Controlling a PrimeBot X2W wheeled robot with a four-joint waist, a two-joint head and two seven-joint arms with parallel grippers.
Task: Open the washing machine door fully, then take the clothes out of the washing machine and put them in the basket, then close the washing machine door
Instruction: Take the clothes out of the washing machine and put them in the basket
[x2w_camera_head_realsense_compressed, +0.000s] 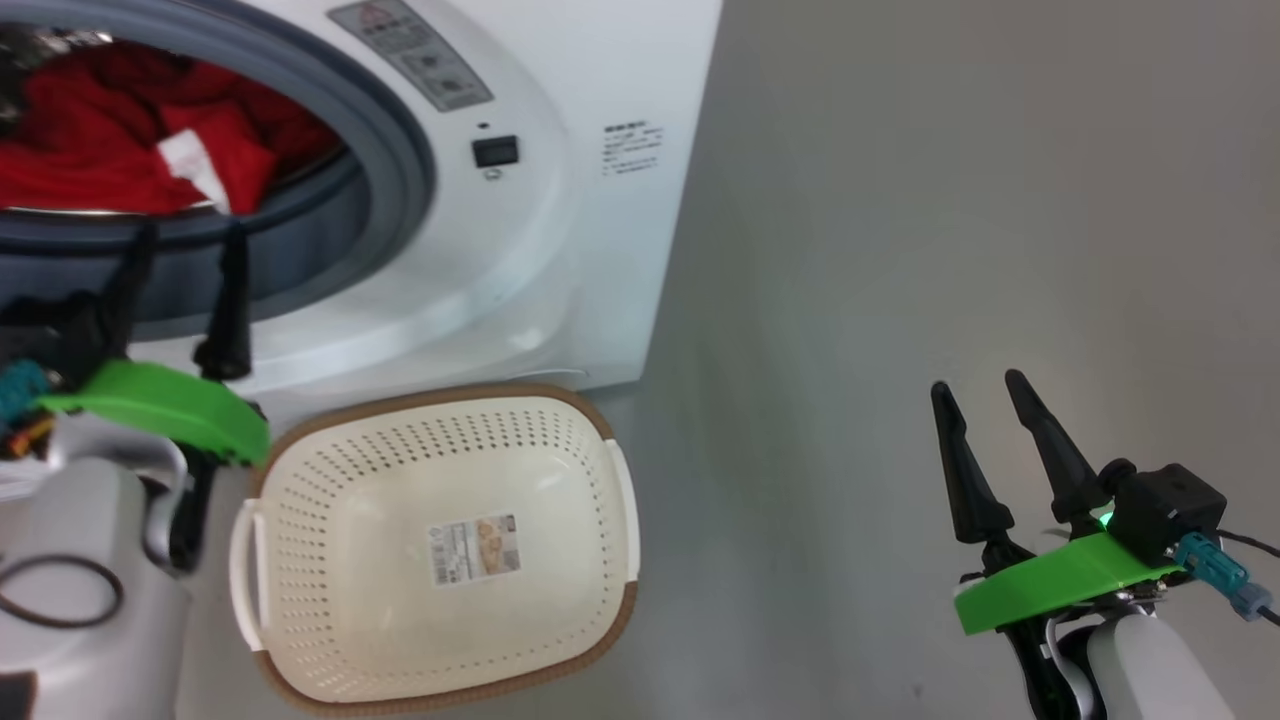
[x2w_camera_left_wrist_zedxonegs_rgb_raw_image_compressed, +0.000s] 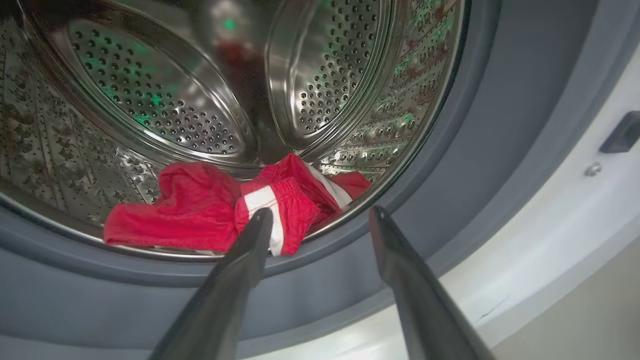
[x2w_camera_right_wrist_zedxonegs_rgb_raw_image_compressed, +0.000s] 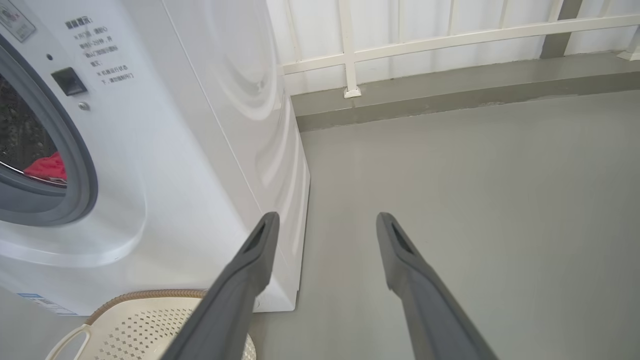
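The washing machine (x2w_camera_head_realsense_compressed: 560, 250) fills the head view from 9 to 12 o'clock. Its round mouth stands uncovered, with a grey rubber ring (x2w_camera_head_realsense_compressed: 405, 150) around it. The clothes (x2w_camera_head_realsense_compressed: 120, 150), red with a white patch, lie in the steel drum (x2w_camera_left_wrist_zedxonegs_rgb_raw_image_compressed: 150, 90) at its 6 o'clock, heaped just behind the ring's lower lip.

The left fingers (x2w_camera_head_realsense_compressed: 232, 290), at 9 o'clock in the head view, are spread apart and grip nothing. Their tips are at the ring's lower lip, near the clothes. In the left wrist view one fingertip overlaps the white stripe of the red heap, though whether it touches the fabric cannot be told. The other fingertip lies over the rubber ring at 3 o'clock from the heap.

The basket (x2w_camera_head_realsense_compressed: 440, 392) sits on the grey floor (x2w_camera_head_realsense_compressed: 950, 200) at 5 o'clock from the machine's mouth, just beside the machine's base. A paper label shows on its bottom.

The right fingers (x2w_camera_head_realsense_compressed: 965, 470), at 4 o'clock in the head view, are also spread apart and grip nothing. They hang over bare floor, well apart from the machine and the basket. In the right wrist view they point past the machine's side panel, with a white railing (x2w_camera_right_wrist_zedxonegs_rgb_raw_image_compressed: 450, 37) at 12 o'clock.
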